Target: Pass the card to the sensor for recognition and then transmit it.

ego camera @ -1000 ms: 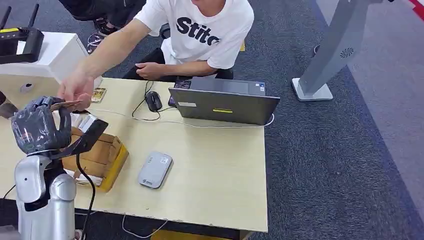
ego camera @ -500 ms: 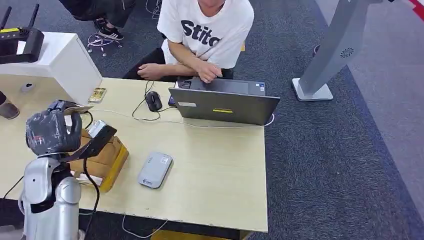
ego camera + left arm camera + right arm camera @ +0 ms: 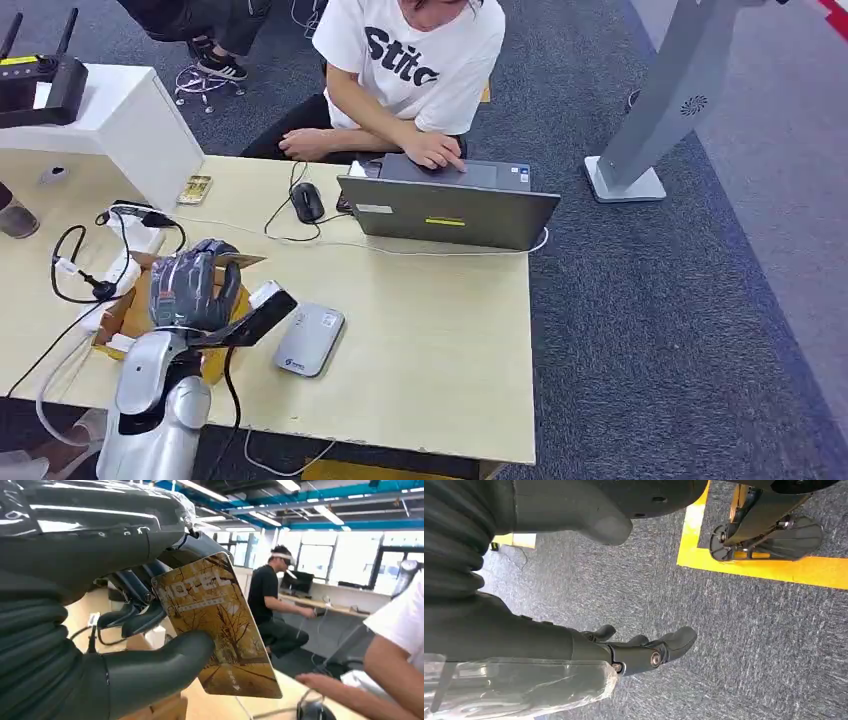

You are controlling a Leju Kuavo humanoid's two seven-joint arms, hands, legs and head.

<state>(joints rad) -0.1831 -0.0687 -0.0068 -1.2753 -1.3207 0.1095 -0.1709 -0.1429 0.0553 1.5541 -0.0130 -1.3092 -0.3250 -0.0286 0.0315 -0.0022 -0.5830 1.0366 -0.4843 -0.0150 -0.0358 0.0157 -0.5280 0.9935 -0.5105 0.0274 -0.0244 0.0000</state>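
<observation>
Wooden table [image 3: 430, 340] has a laptop [image 3: 447, 205] and a grey sensor [image 3: 310, 339] on it. Left hand [image 3: 195, 287] pinches the brown card [image 3: 218, 625] above a box [image 3: 140, 310], near the sensor. Right hand [image 3: 624, 652] hangs over carpet, fingers apart, holding nothing.

Card [image 3: 220, 630] is a gold-brown hotel key card, "HOTEL" printed near one end over a bare-tree pattern. I see it pinched in my left hand [image 3: 195, 285], thumb across one face and darker fingers behind, most of the card sticking out past the grip. From the head view it's a thin tan sliver [image 3: 243, 260] poking out of the hand above the table [image 3: 430, 340]. The sensor [image 3: 310, 340] is a flat grey rounded pad lying on the table just beside that hand.
</observation>
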